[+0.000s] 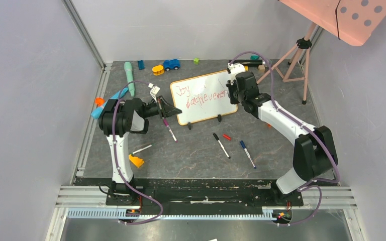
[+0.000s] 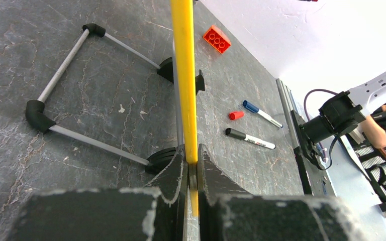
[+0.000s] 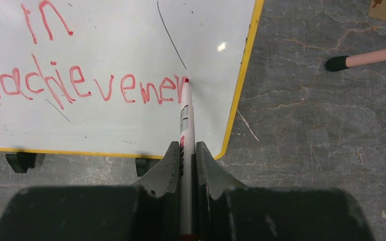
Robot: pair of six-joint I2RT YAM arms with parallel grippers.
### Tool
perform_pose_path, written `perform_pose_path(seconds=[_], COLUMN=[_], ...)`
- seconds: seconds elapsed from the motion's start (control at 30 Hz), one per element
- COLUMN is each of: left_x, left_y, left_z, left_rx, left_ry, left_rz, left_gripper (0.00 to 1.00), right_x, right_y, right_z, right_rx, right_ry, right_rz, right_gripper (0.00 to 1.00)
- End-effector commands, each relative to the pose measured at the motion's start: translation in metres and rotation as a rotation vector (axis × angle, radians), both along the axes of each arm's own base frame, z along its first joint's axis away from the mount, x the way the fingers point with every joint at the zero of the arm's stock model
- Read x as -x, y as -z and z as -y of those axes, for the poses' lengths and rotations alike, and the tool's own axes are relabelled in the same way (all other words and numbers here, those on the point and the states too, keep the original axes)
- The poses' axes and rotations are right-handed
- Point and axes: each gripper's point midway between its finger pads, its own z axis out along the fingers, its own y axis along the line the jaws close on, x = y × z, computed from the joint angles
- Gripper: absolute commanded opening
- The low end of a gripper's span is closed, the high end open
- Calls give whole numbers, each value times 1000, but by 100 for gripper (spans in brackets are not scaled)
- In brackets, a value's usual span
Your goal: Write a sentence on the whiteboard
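Observation:
The whiteboard stands tilted on the table's far middle, with a thin yellow-orange frame and black clip feet. The sentence is in red, two lines, reading about "Joy in" over "achievemen". My left gripper is shut on the board's left frame edge, seen edge-on in the left wrist view, jaws pinching it. My right gripper is shut on a white red-tipped marker. Its tip touches the whiteboard at the end of the lower line of the sentence. The right gripper is over the board's right end.
A black marker, a blue marker, a red cap and a purple marker lie in front of the board. Toys lie at the back: blue car, teal stick. A pink tripod stands back right.

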Motion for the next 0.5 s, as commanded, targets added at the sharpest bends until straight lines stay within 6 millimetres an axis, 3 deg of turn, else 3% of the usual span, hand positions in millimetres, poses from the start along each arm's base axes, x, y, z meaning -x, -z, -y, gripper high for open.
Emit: perform_pose_path(seconds=[0.0, 0.23, 0.47], left_x=[23, 23, 23], left_y=[21, 21, 20], left_z=[5, 5, 5], left_rx=[-28, -28, -28], left_ry=[105, 105, 105], left_rz=[47, 45, 45], left_gripper=[2, 2, 2], right_x=[4, 11, 7], right_y=[6, 16, -14], right_z=[12, 12, 9], right_rx=[8, -1, -27], right_ry=[38, 29, 19], right_rz=[4, -22, 25], right_gripper=[0, 0, 0])
